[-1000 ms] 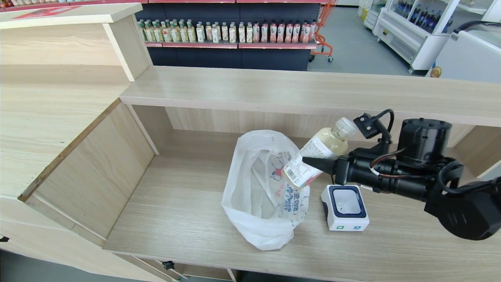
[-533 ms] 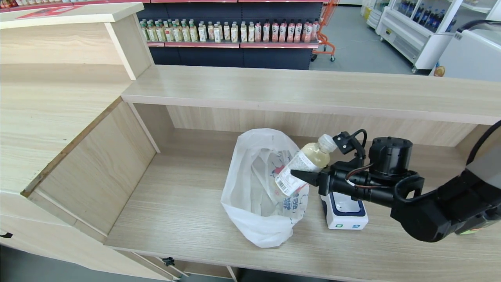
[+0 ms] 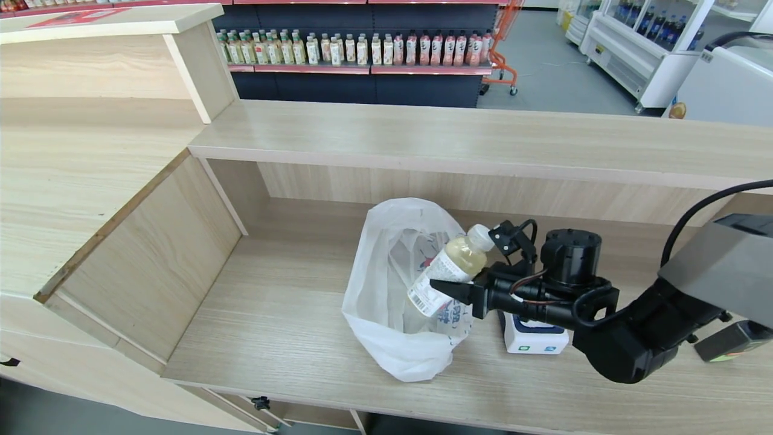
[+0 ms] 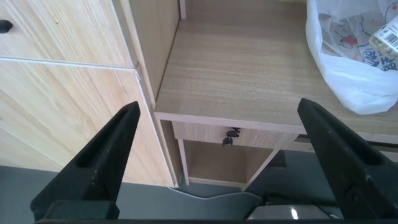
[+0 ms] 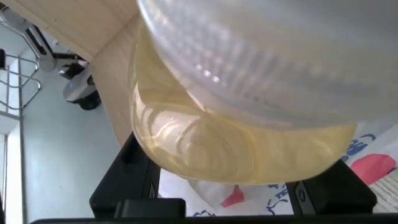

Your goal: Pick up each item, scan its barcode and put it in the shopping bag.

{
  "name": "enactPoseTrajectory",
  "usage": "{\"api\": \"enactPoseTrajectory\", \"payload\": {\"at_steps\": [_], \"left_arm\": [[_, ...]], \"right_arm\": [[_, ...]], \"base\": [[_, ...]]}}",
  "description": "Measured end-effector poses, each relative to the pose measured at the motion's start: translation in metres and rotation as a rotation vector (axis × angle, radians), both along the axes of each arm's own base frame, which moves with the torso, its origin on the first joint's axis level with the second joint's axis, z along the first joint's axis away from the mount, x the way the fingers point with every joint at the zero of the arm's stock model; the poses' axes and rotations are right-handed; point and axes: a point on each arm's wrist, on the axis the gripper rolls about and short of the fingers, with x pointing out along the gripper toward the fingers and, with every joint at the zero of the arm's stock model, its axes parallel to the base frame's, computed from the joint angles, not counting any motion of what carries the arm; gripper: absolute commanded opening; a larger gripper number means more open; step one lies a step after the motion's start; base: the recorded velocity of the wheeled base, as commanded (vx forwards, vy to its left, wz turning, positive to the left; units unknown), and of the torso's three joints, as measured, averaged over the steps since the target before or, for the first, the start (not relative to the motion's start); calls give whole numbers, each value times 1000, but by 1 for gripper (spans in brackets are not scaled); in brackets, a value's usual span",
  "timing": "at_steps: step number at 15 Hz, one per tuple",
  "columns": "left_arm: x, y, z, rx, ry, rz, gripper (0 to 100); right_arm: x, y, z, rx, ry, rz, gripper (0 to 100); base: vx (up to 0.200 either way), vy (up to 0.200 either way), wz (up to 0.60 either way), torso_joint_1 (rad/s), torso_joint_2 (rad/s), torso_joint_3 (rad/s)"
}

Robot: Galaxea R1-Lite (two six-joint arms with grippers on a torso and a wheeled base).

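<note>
Your left gripper [image 4: 219, 106] hangs nearest, off the front edge of the counter [image 3: 272, 326], its jaws spread wide with nothing between them. On the counter the white shopping bag [image 3: 386, 344] stands open. Your right gripper [image 3: 441, 279] is clamped on the bottle [image 3: 452, 267], which tilts cap-up with its lower end at the bag's mouth. The scanner [image 3: 536, 342] sits just beside the bag, under the right arm. Beyond, a shelf of bottles [image 3: 362, 51] lines the aisle.

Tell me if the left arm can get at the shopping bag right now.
Probably yes. The left gripper, open, hangs near the counter's front edge, with bare wood between it and the shopping bag. The right gripper holds the bottle at the bag's mouth from the other side.
</note>
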Motion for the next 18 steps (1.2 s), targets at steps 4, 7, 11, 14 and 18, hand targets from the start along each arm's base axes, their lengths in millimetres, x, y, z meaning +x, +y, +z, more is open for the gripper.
{"api": "enactPoseTrajectory", "payload": {"at_steps": [4,7,11,14,18], "left_arm": [[0,0,0,0,0,0,100],[0,0,0,0,-1,0,100],[0,0,0,0,0,0,100],[0,0,0,0,0,0,100],[0,0,0,0,-1,0,100]], "right_arm": [[9,12,-8,-57,-112,40,0],[18,17,-17,-105,-178,54,0],[28,22,-31,-155,-240,88,0],[32,25,-43,-197,-269,105,0],[35,29,-51,-216,-287,119,100]], "base": [[0,0,0,0,0,0],[0,0,0,0,0,0],[0,0,0,0,0,0],[0,0,0,0,0,0],[0,0,0,0,0,0]]}}
